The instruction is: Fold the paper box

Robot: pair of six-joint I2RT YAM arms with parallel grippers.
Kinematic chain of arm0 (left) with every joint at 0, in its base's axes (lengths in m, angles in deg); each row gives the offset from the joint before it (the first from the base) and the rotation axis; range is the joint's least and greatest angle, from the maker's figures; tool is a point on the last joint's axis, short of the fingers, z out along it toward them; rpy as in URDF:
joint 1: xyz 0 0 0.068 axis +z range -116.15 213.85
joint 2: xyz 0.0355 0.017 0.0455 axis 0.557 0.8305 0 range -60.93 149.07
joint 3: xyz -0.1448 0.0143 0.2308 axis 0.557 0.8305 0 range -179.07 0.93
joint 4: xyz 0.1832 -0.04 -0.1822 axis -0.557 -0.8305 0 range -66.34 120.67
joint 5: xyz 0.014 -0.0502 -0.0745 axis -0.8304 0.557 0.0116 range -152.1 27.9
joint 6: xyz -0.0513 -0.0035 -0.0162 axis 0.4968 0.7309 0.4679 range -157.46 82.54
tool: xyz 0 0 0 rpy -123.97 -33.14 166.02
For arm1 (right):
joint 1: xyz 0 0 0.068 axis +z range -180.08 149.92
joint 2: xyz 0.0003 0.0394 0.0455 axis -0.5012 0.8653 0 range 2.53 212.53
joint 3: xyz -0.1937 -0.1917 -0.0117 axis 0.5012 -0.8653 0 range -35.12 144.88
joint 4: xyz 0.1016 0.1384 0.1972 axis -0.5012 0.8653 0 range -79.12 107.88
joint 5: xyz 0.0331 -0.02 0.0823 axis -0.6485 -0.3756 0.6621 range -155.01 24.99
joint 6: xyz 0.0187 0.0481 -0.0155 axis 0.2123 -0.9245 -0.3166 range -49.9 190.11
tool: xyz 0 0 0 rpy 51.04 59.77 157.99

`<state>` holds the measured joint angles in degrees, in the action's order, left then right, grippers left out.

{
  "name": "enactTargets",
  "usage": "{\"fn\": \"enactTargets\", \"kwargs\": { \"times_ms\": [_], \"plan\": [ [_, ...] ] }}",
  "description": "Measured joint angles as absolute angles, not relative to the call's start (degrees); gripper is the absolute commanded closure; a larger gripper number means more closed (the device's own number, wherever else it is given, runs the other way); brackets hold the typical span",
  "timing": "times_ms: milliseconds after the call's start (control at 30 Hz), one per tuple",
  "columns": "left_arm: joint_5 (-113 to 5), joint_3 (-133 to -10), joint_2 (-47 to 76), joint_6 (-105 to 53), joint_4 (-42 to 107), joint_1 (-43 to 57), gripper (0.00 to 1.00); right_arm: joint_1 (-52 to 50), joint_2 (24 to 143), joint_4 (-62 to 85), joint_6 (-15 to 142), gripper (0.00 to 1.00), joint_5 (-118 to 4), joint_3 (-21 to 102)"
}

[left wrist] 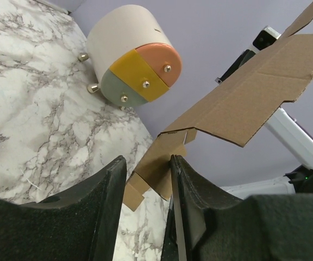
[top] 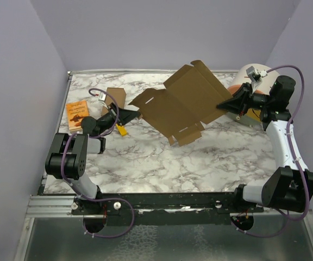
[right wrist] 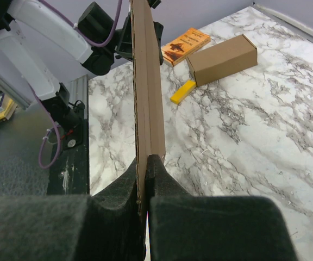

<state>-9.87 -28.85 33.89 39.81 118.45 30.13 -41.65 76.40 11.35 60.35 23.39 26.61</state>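
Observation:
The paper box (top: 183, 103) is a flat, notched brown cardboard sheet held tilted in the air above the marble table. My right gripper (top: 221, 104) is shut on its right edge. In the right wrist view the sheet (right wrist: 145, 81) stands edge-on, pinched between that gripper's (right wrist: 146, 157) fingers. My left gripper (top: 133, 113) is at the sheet's left end. In the left wrist view a small tab of the sheet (left wrist: 162, 163) hangs between the jaws of this gripper (left wrist: 148, 160). They stand apart, with a gap on the left side of the tab.
A narrower made-up cardboard box (top: 114, 98) (right wrist: 221, 58), an orange booklet (top: 77, 115) (right wrist: 185, 45) and a small yellow piece (top: 121, 129) (right wrist: 182, 91) lie at the left. A white cylinder with coloured segments (top: 247, 73) (left wrist: 132, 54) sits at the back right. Purple walls enclose the table.

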Motion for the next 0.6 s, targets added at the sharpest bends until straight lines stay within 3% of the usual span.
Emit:
{"fn": "enactTargets", "kwargs": {
  "times_ms": [200,467,600],
  "plan": [
    [-10.1,-28.8,33.9,37.7,118.5,30.0,0.70,-41.7,76.4,11.4,60.4,0.99,23.4,26.6],
    [-10.7,-28.4,32.8,35.0,118.5,30.0,0.71,-41.7,76.4,11.4,60.4,0.99,23.4,26.6],
    [-11.1,-28.3,32.3,34.0,118.5,29.6,0.80,-41.7,76.4,11.4,60.4,0.99,23.4,26.6]
  ]
}}
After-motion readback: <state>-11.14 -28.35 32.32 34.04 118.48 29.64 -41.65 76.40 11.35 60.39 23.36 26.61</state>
